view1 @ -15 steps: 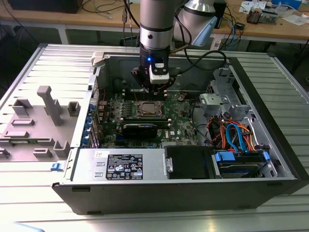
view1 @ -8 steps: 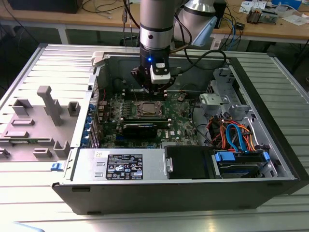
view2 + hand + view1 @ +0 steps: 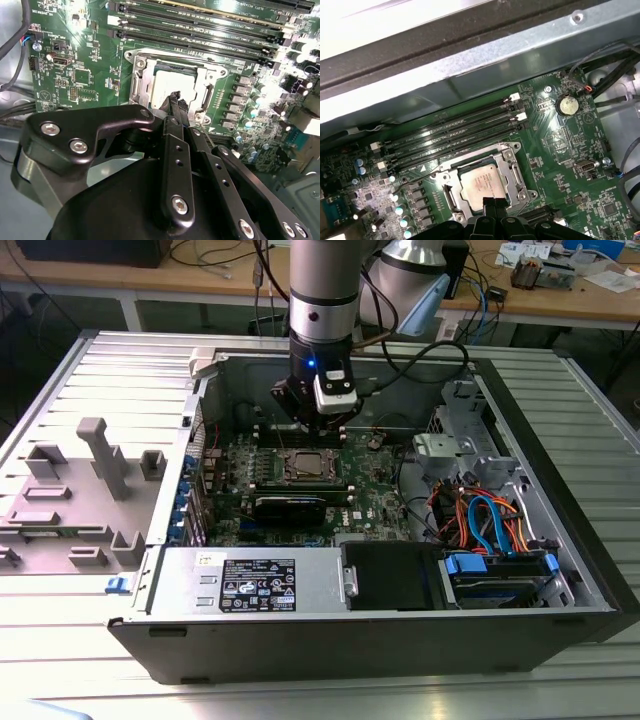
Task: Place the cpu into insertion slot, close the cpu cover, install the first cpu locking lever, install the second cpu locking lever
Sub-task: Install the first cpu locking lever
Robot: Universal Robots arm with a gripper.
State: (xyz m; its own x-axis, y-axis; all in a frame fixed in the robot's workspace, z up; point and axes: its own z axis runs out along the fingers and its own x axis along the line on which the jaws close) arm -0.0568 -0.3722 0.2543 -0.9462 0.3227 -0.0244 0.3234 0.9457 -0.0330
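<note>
The cpu (image 3: 479, 183) lies flat in the slot (image 3: 172, 85), seated square inside the silvery frame. The slot sits near the middle of the green board (image 3: 560, 165), just beside the memory slots (image 3: 455, 132) that run along the board's edge nearest the case wall. The cover (image 3: 512, 172) appears down around the chip, its window framing the metal top, though whether it is latched cannot be told.

The gripper (image 3: 175, 100) hangs above the slot, fingertips drawn together, holding nothing. Judgement: placement looks complete; the levers are the work in hand. Closed tips should press a lever wire from its outer side, sweeping low and steady, clear of the chip.
</note>
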